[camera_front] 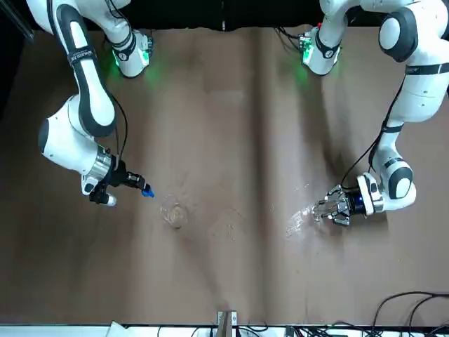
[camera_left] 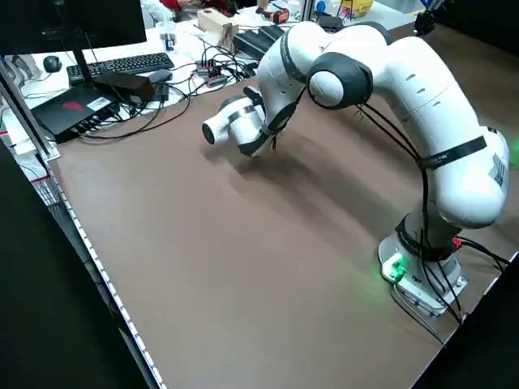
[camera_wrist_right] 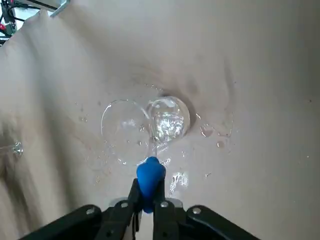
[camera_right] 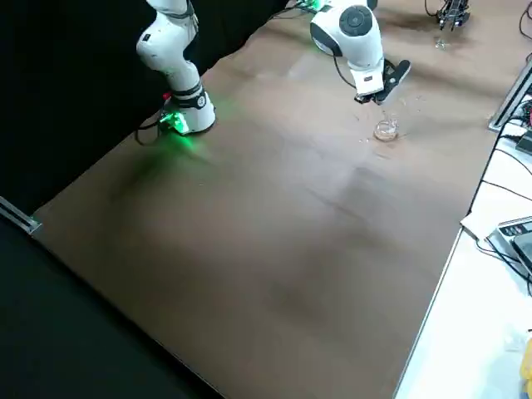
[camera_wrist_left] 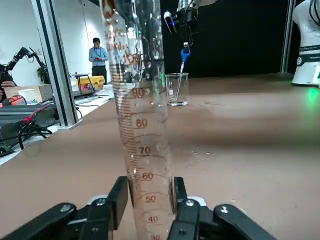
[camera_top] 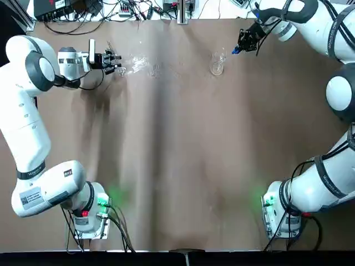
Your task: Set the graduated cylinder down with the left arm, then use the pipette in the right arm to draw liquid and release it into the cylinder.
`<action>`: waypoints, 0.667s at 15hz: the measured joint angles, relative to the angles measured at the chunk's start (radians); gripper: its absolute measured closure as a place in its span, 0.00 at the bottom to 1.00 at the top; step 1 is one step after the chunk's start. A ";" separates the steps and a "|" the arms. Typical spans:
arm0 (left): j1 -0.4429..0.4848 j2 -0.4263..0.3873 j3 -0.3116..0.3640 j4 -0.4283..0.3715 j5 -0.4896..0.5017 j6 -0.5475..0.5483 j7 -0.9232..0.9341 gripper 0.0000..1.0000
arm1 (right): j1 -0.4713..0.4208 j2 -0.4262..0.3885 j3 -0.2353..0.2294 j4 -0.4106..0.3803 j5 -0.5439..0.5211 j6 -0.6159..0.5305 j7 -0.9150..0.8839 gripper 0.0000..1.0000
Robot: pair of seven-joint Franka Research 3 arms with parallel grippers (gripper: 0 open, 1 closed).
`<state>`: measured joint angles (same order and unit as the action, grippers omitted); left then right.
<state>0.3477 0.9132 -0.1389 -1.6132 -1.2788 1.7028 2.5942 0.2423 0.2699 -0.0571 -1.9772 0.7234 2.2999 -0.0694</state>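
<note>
Left claw [camera_wrist_left: 151, 183] has its two fingers closed around the measuring tube [camera_wrist_left: 148, 155], which stands roughly upright between them. The bottom of the tube is cut off in the left wrist view, so I can't tell if its foot touches the table [camera_wrist_left: 240, 122]. From overhead it's just a clear smudge by that claw, near the table's far edge on the left arm's side.

Right claw [camera_wrist_right: 148, 187] is pinching the blue bulb of the dropper [camera_wrist_left: 185, 55]. The bulb mostly hides the thin stem in the right wrist view, but the left wrist one shows it pointing down into the short wide glass [camera_wrist_left: 183, 95], well apart from the measuring tube. The tip looks to be close to the bottom of the glass, I think, though it's tiny from there. Can't make out how much liquid is in anything, clear on clear.

There are wet drops [camera_wrist_left: 206, 153] on the table between the two. Left side view is no help, the left arm's own body hides its claw. Someone in a blue shirt [camera_wrist_left: 98, 56] stands in the background.
</note>
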 joint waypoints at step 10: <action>-0.006 0.000 -0.001 0.000 -0.001 0.000 -0.003 0.66 | 0.000 0.000 -0.002 0.002 0.000 0.001 0.000 0.63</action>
<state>0.3422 0.9133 -0.1397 -1.6128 -1.2799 1.7025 2.5909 0.2422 0.2699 -0.0594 -1.9756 0.7235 2.3005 -0.0694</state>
